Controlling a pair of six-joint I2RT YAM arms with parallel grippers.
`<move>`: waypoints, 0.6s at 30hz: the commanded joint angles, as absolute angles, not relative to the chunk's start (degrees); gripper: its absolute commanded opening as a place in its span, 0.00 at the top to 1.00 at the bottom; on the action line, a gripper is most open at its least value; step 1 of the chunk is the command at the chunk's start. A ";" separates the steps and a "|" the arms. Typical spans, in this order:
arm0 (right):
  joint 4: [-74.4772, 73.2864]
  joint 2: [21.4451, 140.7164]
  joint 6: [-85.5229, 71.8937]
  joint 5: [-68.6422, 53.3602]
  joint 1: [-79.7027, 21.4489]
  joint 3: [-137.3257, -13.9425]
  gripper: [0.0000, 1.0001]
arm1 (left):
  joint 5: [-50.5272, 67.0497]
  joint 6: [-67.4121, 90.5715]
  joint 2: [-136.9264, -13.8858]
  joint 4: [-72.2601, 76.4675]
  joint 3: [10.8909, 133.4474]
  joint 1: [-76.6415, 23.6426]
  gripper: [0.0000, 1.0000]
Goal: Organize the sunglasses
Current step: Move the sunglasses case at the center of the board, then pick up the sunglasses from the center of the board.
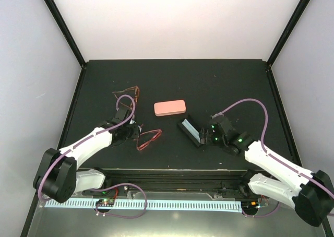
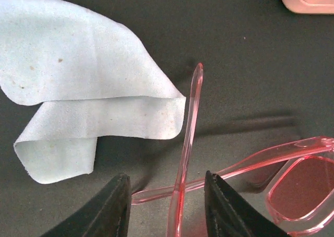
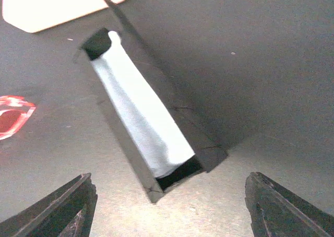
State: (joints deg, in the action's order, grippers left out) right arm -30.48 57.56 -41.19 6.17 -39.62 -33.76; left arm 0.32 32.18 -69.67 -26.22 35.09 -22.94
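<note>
Little is done, since neither pair is cased. The red pair [image 1: 147, 139] lies near left, its crossed arms between the left gripper's [image 2: 166, 187] part-spread fingers, seemingly not yet pinched. The amber pair [image 1: 128, 93] lies far left. The right gripper [image 3: 169, 179] hangs spread wide and empty by the open black case [image 3: 180, 117].

- We see a pair of thin, translucent red-pink plastic sunglasses [image 1: 148, 139] lying nearer to us than the pink oblong case [image 1: 169, 108] and a little to its left, not touching it.
- Its two slim arms [image 2: 189, 122] cross one another, and a rosy lens [image 2: 305, 187] sits in the see-through frame.
- We find a thin brownish-amber pair [image 1: 128, 94] left of the same case and slightly farther back, well apart from the red-pink pair. We cannot tell whether its arms are folded.
</note>
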 commanded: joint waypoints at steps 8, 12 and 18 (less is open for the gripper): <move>-16.20 58.39 -30.87 -6.31 -43.57 -37.18 0.34 | 2.90 31.46 -73.04 -25.79 34.81 -22.59 0.73; -8.50 62.99 -22.28 -11.82 -45.37 -40.04 0.39 | 2.83 30.88 -75.80 -26.17 35.01 -22.68 0.85; 1.13 70.29 -1.96 -26.74 -46.80 -44.95 0.44 | 2.94 29.00 -75.02 -29.18 38.35 -23.05 0.98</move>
